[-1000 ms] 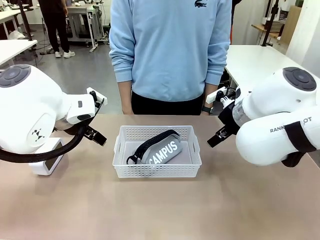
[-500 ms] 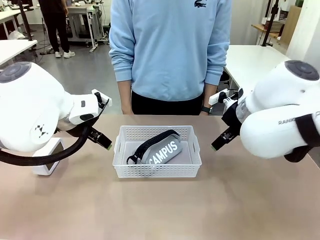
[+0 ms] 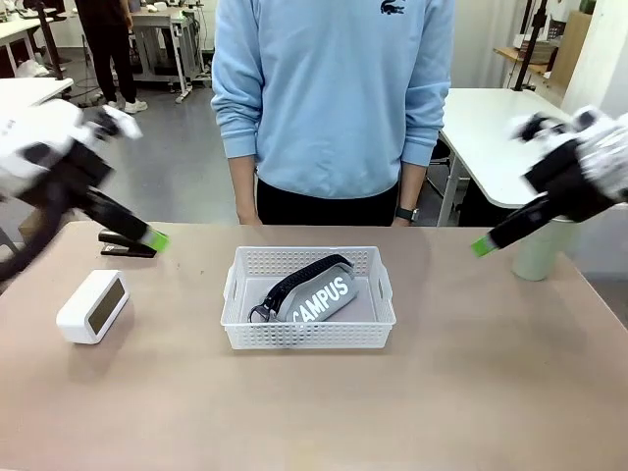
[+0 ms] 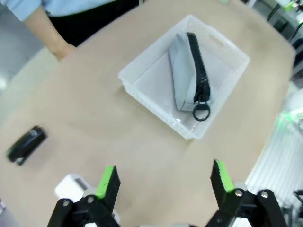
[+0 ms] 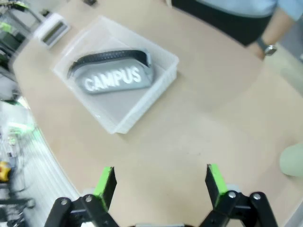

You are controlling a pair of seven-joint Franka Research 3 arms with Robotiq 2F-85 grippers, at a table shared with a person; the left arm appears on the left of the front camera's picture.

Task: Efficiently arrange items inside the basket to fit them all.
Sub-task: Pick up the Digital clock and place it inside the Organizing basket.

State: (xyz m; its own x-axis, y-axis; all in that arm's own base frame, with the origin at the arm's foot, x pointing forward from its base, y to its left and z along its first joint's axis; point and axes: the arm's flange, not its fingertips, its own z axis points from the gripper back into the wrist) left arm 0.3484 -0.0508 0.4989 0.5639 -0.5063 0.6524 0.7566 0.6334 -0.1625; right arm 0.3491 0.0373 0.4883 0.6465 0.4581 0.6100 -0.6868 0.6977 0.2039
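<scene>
In the centre of the frame the grey pouch (image 3: 320, 295) lies slanted inside the white basket (image 3: 306, 337). The stapler (image 3: 128, 243) and the white device (image 3: 92, 307) sit at the left, the cup (image 3: 540, 261) at the right. The left gripper (image 4: 164, 173) and the right gripper (image 5: 160, 177) stand wide open and hold nothing.

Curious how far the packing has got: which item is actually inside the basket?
The grey CAMPUS pouch, lying diagonally in the white basket; the black stapler, white device and pale green cup sit outside it.
</scene>
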